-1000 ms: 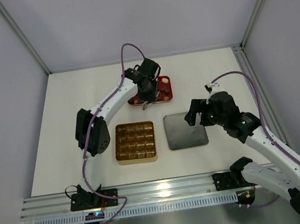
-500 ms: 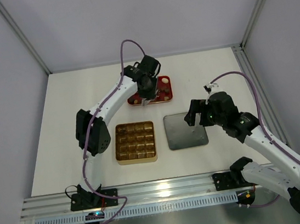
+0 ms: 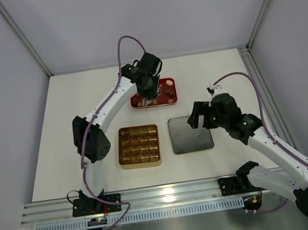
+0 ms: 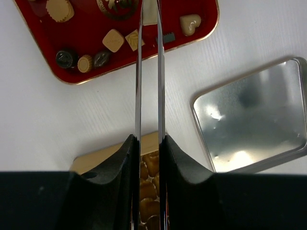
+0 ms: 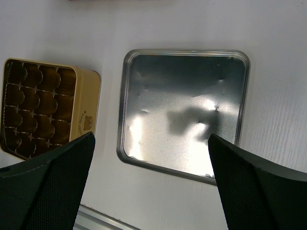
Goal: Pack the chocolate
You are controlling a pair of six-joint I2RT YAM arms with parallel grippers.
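Note:
Several small chocolate pieces (image 4: pixel 114 40), cream, light brown and dark, lie on the red tray (image 4: pixel 86 28) at the back of the table (image 3: pixel 166 103). My left gripper (image 3: pixel 150 97) reaches over the tray. Its long thin metal fingers (image 4: pixel 138 86) stand a narrow gap apart and run out of the top of the left wrist view, so their tips are hidden. A cream piece (image 4: pixel 149 17) shows between them; I cannot tell whether it is held. My right gripper (image 3: pixel 200 117) is wide open and empty above the silver lid (image 5: pixel 184 110).
The gold gridded box (image 3: pixel 139 146) sits in the middle near the front, its back left cell holding a dark piece. The silver lid (image 3: pixel 190 133) lies flat to its right. An aluminium rail (image 3: pixel 164 193) runs along the near edge.
My left gripper has moved a little farther back over the red tray. The right arm has barely moved.

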